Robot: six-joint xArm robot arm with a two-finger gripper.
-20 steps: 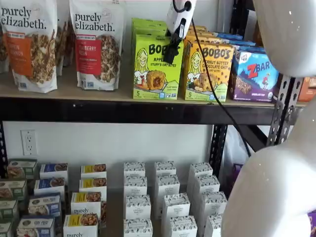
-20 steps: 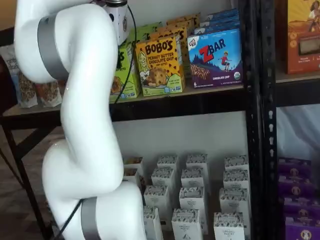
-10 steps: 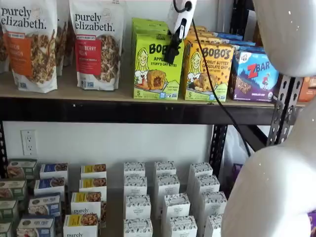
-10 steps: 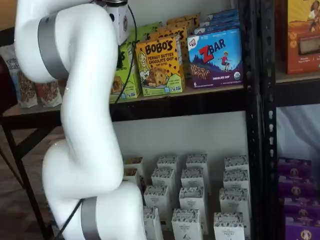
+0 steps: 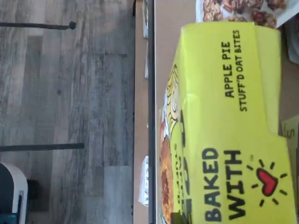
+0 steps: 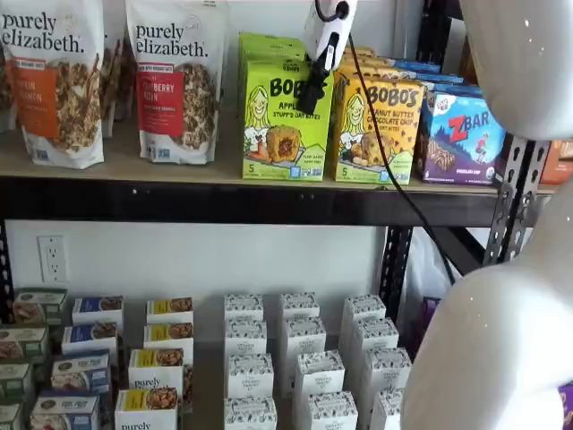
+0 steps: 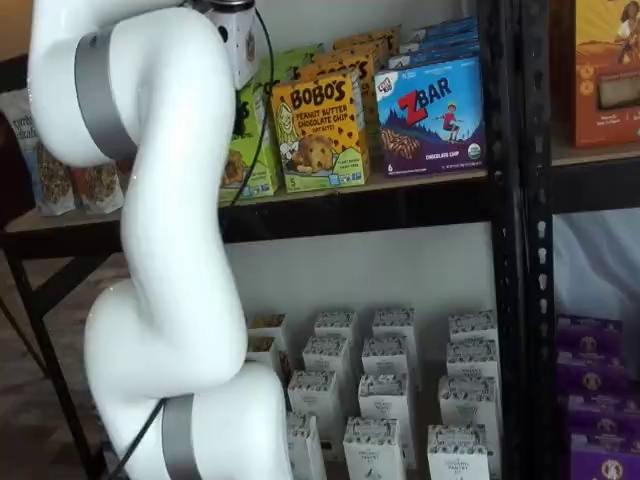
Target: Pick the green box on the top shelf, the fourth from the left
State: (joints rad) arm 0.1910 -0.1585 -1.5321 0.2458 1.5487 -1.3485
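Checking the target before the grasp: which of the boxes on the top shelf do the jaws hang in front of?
The lime-green Bobo's apple pie box, left of the yellow-orange Bobo's box and the blue ZBar box.

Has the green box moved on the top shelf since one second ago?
No. The green box has not risen: its bottom edge sat at the same height against the top shelf before.

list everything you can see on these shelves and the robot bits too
green box: front of a lime row, top shelf, tan board.
Bobo's peanut butter box: yellow-orange row, right of the green.
ZBar box: blue row, far right.
Purely Elizabeth bags: at least two, white, left end.
small cartons: many, white, lower shelf.
orange box: one, neighbouring rack.
end effector: black fingers at the green box's top right; open or shut cannot be told.
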